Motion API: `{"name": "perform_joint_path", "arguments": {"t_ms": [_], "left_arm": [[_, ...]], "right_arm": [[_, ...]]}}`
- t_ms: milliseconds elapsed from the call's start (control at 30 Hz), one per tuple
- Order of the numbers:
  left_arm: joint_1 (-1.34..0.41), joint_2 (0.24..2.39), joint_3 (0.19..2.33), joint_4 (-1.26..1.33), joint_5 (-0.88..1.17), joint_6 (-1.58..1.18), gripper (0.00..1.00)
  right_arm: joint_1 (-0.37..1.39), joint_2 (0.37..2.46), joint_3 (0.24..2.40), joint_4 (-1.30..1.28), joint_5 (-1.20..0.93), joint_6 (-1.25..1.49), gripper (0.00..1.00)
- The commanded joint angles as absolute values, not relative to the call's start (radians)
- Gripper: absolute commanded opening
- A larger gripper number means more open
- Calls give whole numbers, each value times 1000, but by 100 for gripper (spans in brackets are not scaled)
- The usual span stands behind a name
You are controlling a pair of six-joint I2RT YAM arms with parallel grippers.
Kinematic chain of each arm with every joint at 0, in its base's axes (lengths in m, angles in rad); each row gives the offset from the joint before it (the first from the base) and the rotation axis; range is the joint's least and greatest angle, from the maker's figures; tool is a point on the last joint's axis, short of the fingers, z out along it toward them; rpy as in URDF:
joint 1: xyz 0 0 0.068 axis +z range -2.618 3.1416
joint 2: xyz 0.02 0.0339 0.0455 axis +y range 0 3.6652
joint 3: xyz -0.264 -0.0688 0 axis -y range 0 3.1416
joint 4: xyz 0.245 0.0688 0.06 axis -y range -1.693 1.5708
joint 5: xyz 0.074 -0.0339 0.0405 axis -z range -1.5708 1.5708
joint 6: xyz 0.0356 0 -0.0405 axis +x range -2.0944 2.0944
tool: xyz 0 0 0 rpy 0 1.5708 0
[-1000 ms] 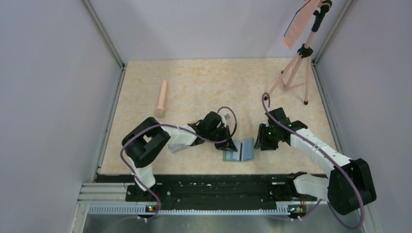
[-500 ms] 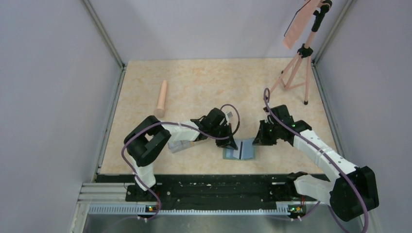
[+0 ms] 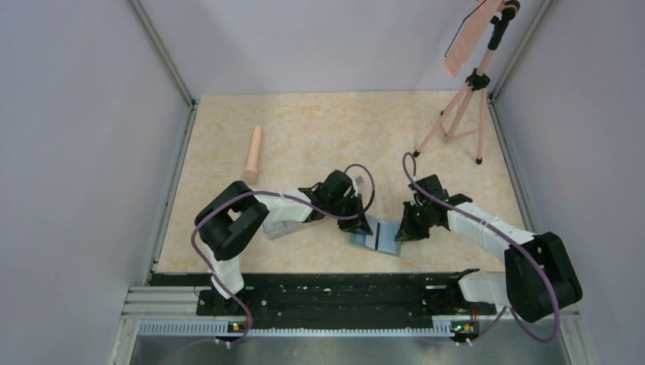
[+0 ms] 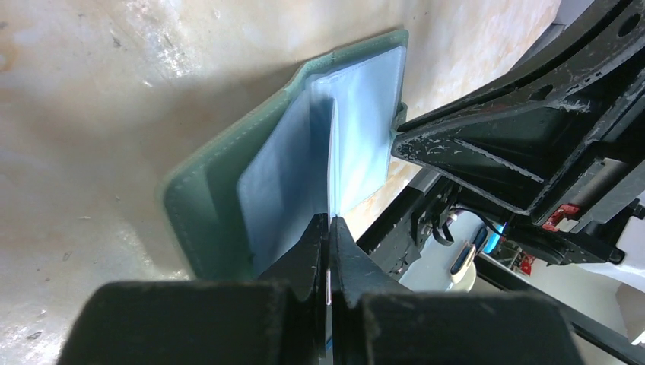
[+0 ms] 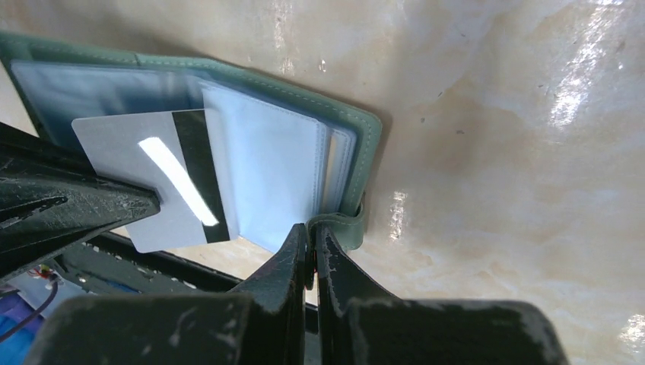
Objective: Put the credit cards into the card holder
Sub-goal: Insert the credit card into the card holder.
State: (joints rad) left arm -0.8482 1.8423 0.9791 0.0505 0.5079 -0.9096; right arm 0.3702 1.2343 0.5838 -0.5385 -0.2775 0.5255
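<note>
The green card holder (image 3: 388,242) lies open near the table's front edge, its pale blue pocket pages (image 5: 270,179) showing. My left gripper (image 3: 366,226) is shut on a whitish credit card (image 5: 152,182) with a black stripe and holds it edge-down at the pages; the card's far end sits behind one page. In the left wrist view the card (image 4: 332,163) shows edge-on between my fingers (image 4: 304,251) over the holder (image 4: 201,205). My right gripper (image 5: 310,232) is shut on the holder's snap tab (image 5: 342,228) at its right edge. No other cards show.
A clear plastic box (image 3: 283,229) lies under my left forearm. A pink cylinder (image 3: 253,154) lies at the back left. A pink tripod (image 3: 460,110) with a tilted board stands at the back right. The black rail (image 3: 335,293) runs along the front edge.
My right gripper has moved left and toward the front, onto the holder's right edge, and the raised right cover now lies flatter. My left gripper with the card has barely shifted.
</note>
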Motion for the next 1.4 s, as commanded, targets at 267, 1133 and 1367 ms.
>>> {"name": "perform_joint_path", "arguments": {"t_ms": [267, 1133, 1367], "left_arm": [[-828, 1838, 911, 201, 514, -946, 0], [-871, 1906, 953, 153, 506, -986, 0], [-892, 1888, 1015, -26, 430, -921, 23]], "right_arm": [[365, 1279, 566, -490, -217, 545, 0], [365, 1267, 578, -507, -213, 547, 0], [364, 1261, 583, -518, -209, 548, 0]]}}
